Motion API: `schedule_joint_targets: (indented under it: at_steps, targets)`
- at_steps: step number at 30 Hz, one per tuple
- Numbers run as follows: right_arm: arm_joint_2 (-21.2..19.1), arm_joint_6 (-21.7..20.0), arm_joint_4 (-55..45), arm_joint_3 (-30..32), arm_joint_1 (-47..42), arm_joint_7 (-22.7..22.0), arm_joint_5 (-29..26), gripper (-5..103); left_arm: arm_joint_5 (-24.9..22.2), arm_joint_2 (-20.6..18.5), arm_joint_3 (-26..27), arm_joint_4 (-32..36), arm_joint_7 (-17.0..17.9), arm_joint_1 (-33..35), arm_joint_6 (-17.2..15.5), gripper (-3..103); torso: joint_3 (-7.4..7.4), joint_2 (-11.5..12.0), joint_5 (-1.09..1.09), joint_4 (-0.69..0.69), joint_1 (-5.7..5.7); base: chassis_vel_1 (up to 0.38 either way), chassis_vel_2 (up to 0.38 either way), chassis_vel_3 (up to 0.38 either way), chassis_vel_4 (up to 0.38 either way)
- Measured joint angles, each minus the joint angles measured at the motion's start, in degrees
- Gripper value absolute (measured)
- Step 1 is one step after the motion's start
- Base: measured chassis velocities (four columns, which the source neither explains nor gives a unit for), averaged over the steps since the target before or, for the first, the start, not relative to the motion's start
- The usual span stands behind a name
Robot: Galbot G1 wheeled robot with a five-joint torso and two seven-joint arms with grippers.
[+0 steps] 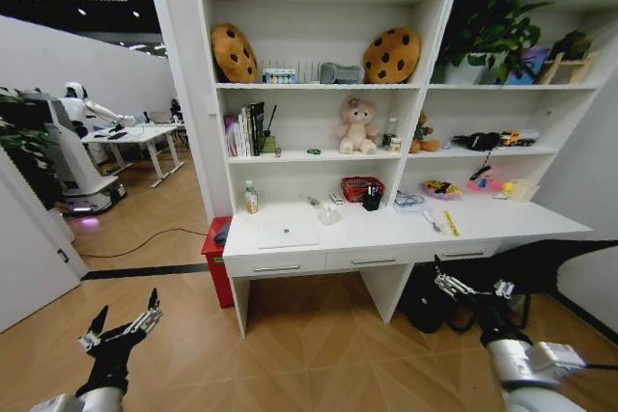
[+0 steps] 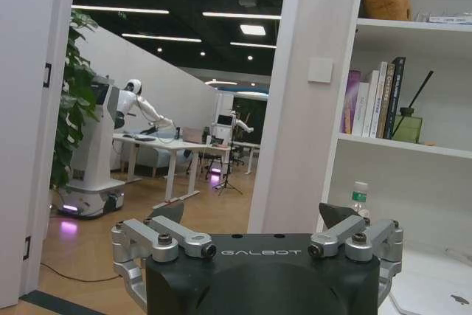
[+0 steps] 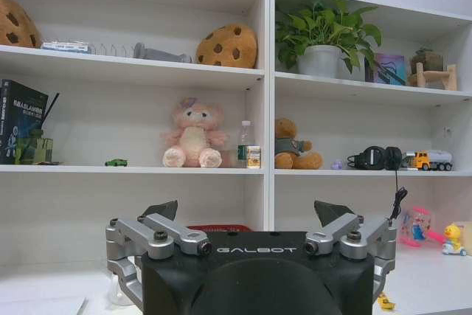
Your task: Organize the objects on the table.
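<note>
The left gripper (image 2: 254, 219) was held with its jaws spread wide and empty, a small bottle (image 2: 358, 197) being seen beyond it on the table (image 2: 435, 289).

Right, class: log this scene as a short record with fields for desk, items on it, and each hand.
desk: long white desk, three drawers shut
laptop: silver laptop closed, on the desk's left part
ruler: yellow ruler flat, toward the right
left hand: left hand open, raised, short of the desk
right hand: right hand open, raised, short of the desk
</note>
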State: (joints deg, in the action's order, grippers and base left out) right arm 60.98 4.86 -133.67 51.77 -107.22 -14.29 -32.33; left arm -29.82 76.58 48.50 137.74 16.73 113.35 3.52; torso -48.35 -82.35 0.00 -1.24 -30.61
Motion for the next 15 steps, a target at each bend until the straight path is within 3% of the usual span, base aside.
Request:
schedule_joint_targets:
  at_steps: [15]
  targets:
    - [0.0,0.0,0.0,0.0,0.0,0.0,0.0,100,0.0,0.0,0.0,0.0,0.0,0.0,0.0,100,0.0,0.0,0.0,0.0,0.0,0.0,0.0,0.0,0.0]
